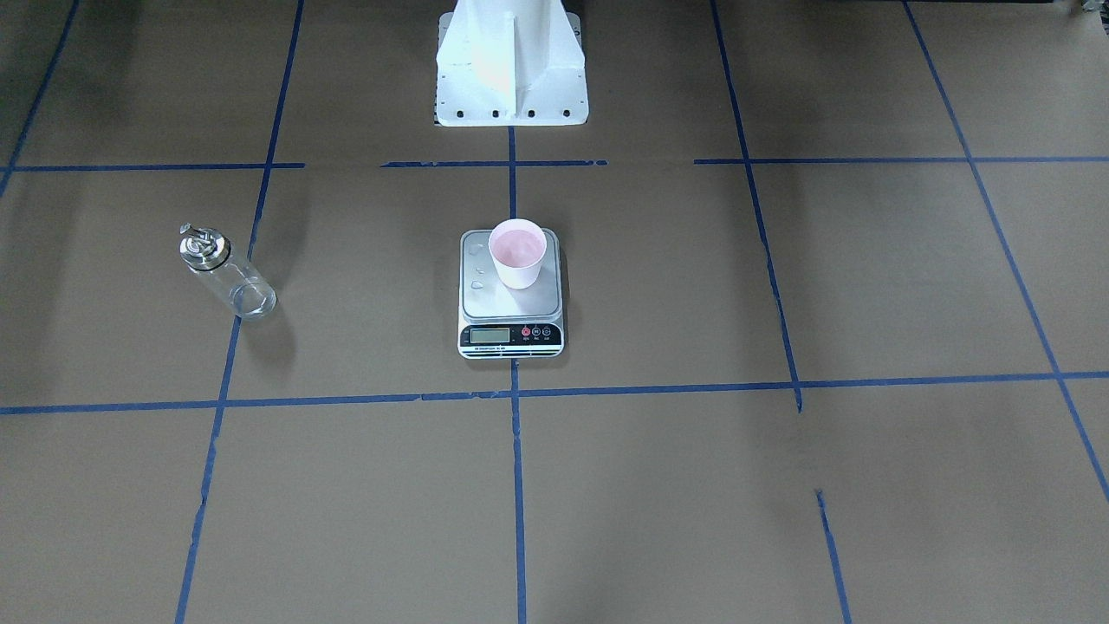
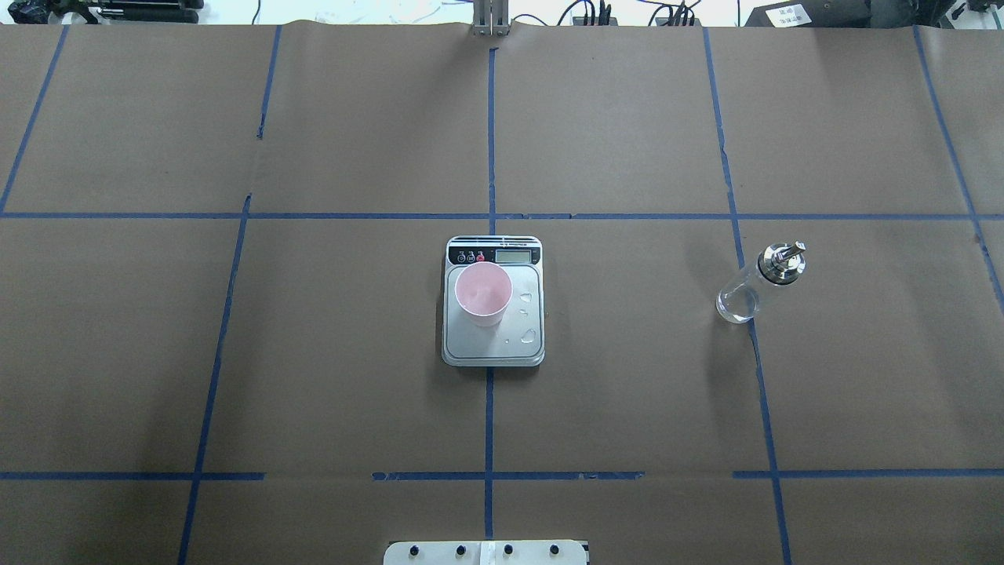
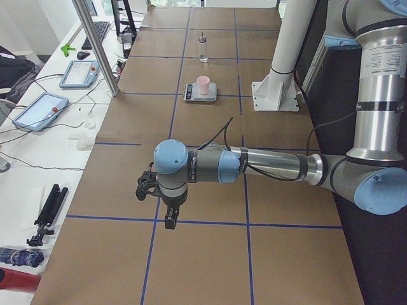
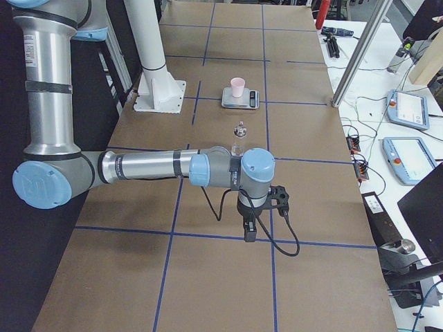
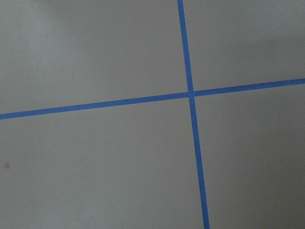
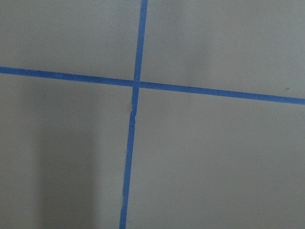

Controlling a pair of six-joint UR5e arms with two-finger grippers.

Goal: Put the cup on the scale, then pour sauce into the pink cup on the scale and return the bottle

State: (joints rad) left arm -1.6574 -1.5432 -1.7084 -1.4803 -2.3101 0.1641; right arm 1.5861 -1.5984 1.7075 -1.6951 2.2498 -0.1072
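- The table (image 1: 780,485) is covered in brown paper. It looks matt and a bit creased.
- The lines on it are blue tape (image 1: 518,485), thin and dull, torn in spots.
- The scale (image 1: 511,305) has a smooth silver-grey metal top with a soft shine. Its front strip is glossy black.
- A few clear wet drops (image 2: 528,336) sit on the metal top.
- The cup (image 1: 517,260) is pale pink, smooth and plain. It looks like matt plastic.
- The bottle (image 1: 244,293) is clear, glossy glass.
- Its cap (image 1: 204,246) is very shiny silver metal.
- The base (image 1: 511,78) at the far side is smooth and white, with a glossy painted look.
- The left arm (image 3: 273,166) and right arm (image 4: 145,167) are shiny silver metal tubes with smooth light blue caps.
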